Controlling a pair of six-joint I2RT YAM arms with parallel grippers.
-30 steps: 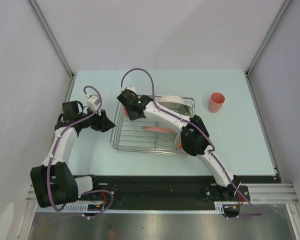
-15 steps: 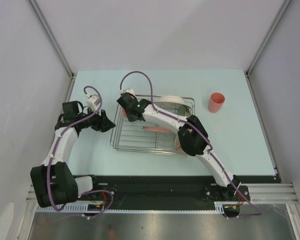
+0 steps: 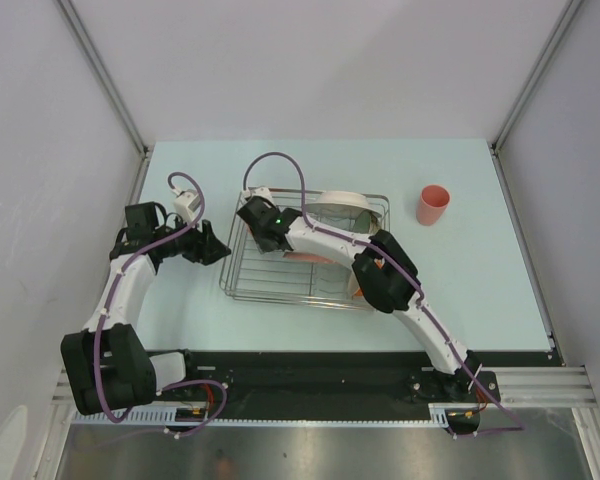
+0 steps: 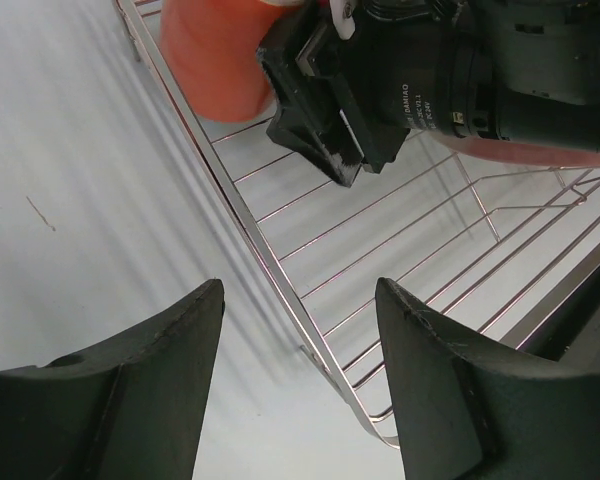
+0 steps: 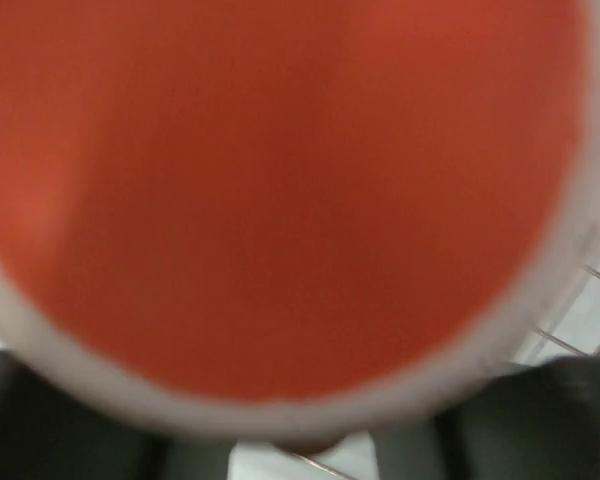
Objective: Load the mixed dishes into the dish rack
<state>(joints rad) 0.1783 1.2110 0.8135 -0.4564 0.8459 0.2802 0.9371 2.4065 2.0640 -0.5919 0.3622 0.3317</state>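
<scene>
The dish rack [image 3: 270, 280] is a silver wire basket at the table's middle. My right gripper [image 3: 260, 222] reaches into its far left corner, opening to let go of the orange mug [image 4: 215, 55]. The mug fills the right wrist view [image 5: 280, 190] as a blur and is hidden under the gripper from above. My left gripper [image 3: 220, 250] is open and empty just outside the rack's left rim [image 4: 280, 270]. A salmon-pink plate [image 3: 315, 258] lies in the rack. A pale grey-green dish [image 3: 338, 205] stands at its far side. An orange bowl [image 3: 358, 288] shows partly behind my right arm.
The salmon-pink handleless cup [image 3: 432, 204] stands upright on the pale table to the right of the rack. Grey walls close in the table on the left, right and far sides. My right arm lies across the rack's right half.
My right gripper has come a little nearer and lower into the rack's far left corner with the mug. The left arm has not moved.
</scene>
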